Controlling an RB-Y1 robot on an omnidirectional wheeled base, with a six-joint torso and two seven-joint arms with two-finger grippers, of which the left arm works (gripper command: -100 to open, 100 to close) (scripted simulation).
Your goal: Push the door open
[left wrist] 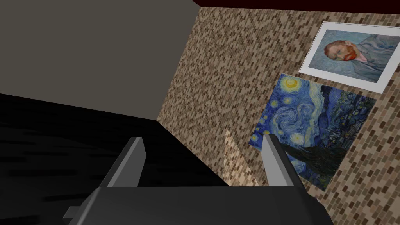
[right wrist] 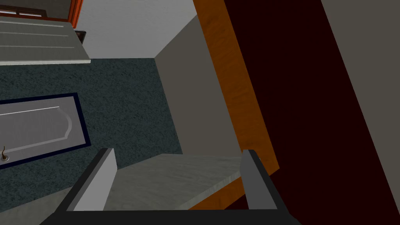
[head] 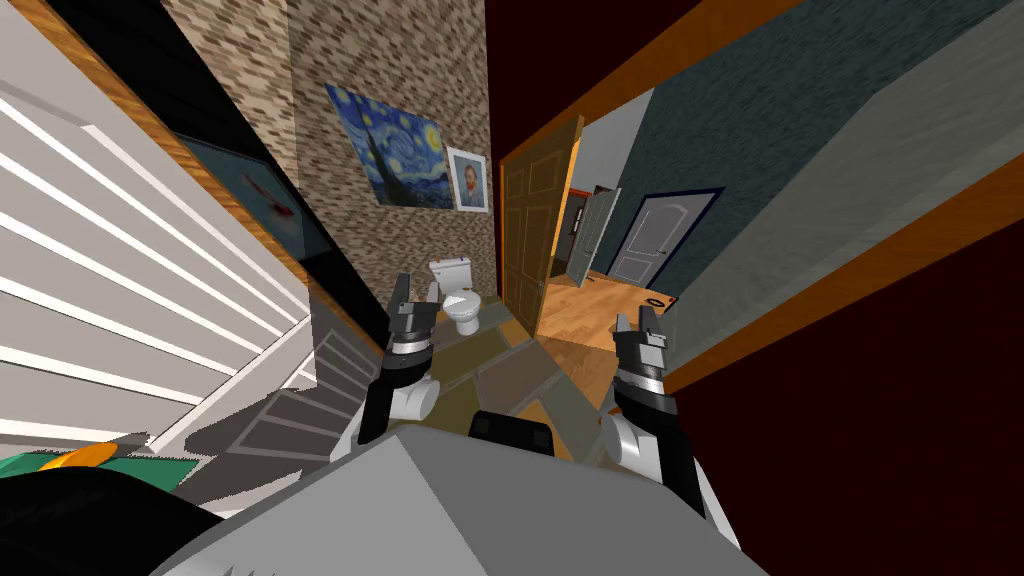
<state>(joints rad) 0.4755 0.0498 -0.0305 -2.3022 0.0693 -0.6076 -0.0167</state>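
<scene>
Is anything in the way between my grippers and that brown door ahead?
Nothing visible between the right gripper and the brown door. The white toilet stands beside the door, near the line from the left gripper.

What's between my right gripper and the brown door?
Only bare wood floor. In the head view the right gripper hangs apart from the brown door, which stands ajar, with nothing in the gap.
</scene>
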